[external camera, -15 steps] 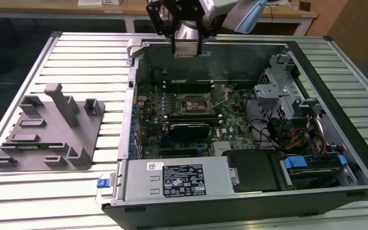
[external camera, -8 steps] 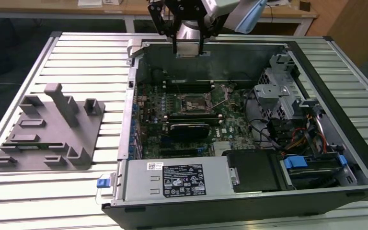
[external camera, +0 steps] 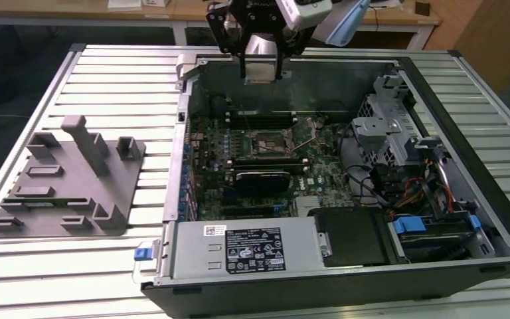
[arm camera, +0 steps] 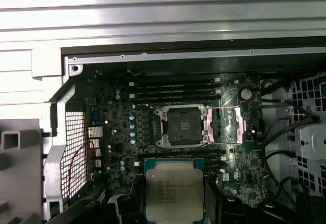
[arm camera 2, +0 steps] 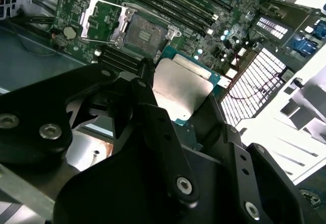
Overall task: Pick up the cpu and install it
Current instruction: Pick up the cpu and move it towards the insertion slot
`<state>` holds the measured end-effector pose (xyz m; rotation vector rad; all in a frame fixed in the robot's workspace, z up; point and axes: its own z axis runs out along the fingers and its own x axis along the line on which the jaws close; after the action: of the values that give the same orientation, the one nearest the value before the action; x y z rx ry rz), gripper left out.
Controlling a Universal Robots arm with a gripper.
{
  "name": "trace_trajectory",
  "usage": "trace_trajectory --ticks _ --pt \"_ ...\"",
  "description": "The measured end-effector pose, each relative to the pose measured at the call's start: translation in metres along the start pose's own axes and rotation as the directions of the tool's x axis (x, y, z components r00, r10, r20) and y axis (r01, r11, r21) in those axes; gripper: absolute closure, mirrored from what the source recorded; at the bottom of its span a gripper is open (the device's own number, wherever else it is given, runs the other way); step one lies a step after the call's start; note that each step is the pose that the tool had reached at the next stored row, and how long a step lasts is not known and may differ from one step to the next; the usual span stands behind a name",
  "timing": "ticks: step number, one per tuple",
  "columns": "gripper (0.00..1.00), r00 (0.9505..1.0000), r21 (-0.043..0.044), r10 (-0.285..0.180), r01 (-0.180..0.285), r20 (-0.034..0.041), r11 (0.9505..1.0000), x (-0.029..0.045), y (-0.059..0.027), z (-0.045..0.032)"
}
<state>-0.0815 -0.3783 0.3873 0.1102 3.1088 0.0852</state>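
since the cpu (arm camera: 174,194) (arm camera 2: 179,89) is a thin, stiff square with a smooth metal lid, it is judged to be light, rather slippery and easily harmed on its underside, so it is best taken by two opposite edges of its rim and never by its faces. it is held just so: in both wrist views the gripper (arm camera: 174,206) (arm camera 2: 181,109) is seen closed on the cpu, black fingers (arm camera 2: 153,114) being pressed against its side edges while the lid is kept bare and turned upward. a light, even squeeze is thought enough, since a tilt or a slip could bend the fine contacts of the socket (arm camera: 182,126). the cpu is held in the air, well above the socket and to one side of it, not yet over it. the socket is seen open, its load plate (arm camera: 224,124) folded back just beside it and its seat bare. outside the computer case (external camera: 173,199), well apart from the socket toward the exterior view's left, a grey fixture block (external camera: 69,179) is laid.
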Motion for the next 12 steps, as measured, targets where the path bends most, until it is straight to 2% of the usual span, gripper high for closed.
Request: trace_trajectory --ticks 12 --pt "0.45 1.0 0.0004 0.0 0.0 -0.0053 1.0 -0.0024 -0.001 0.022"
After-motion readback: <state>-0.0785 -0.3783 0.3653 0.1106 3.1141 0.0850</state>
